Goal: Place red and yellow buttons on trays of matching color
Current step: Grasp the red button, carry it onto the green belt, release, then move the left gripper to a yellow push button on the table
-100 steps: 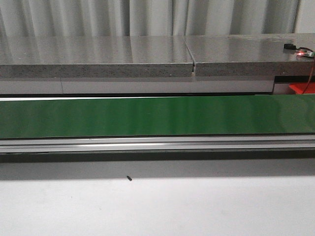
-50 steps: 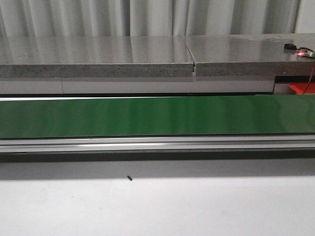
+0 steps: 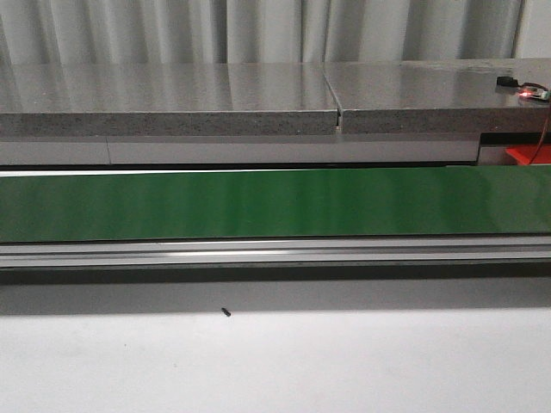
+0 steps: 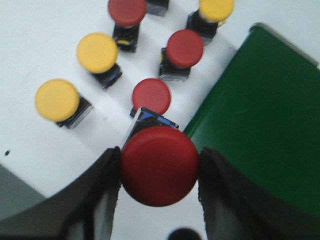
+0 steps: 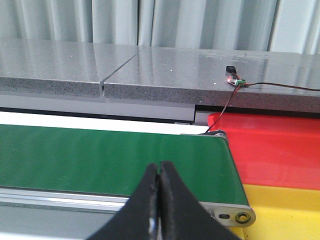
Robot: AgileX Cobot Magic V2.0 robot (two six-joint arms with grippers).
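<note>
I count four red buttons, three yellow. My left claw (image 4: 160, 167) clamps one red button (image 4: 159, 165); right claw (image 5: 159, 200) pressed together, empty.

Bare green belt (image 3: 258, 203) across the front; crowded red and yellow buttons (image 4: 151, 95) beside its end.

The flat white table (image 4: 30, 30) fills the upper left of the left wrist view. Round-topped push buttons stand on it: three yellow ones (image 4: 56, 100) (image 4: 97, 52) (image 4: 216, 7) and three red ones (image 4: 151, 96) (image 4: 184, 48) (image 4: 127, 10). In the front view, a tiny dark speck (image 3: 225, 312) lies on the white table, lower middle.
</note>
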